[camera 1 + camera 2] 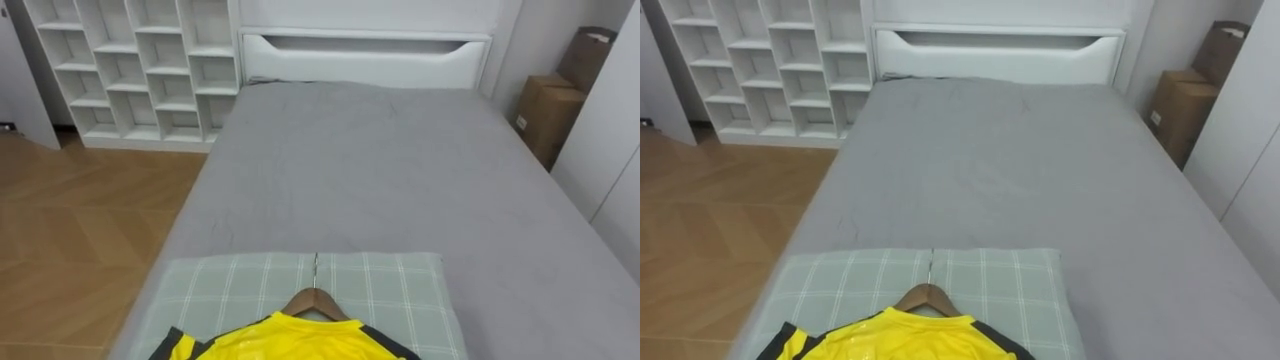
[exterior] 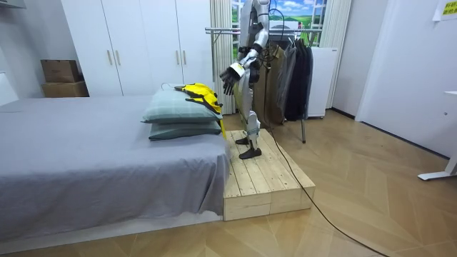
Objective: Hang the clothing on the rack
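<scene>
The shirt (image 1: 285, 340) is bright yellow with black trim, on a brown wooden hanger (image 1: 315, 300). The top pillow (image 1: 390, 285) under it is pale green with a white check; the lower pillow (image 2: 182, 131) is a darker grey-green. The bed (image 1: 370, 170) is plain grey, its headboard (image 1: 365, 55) white. The far left shelf (image 1: 140, 60) is white, the floor (image 1: 70, 230) light-brown herringbone wood. The far right boxes (image 1: 550, 110) are brown. The platform (image 2: 260, 178) is pale planks.

My left arm is bent forward at the elbow, upper middle of the room view. My left hand (image 2: 231, 76) points toward the room view's left, fingers spread loose.
</scene>
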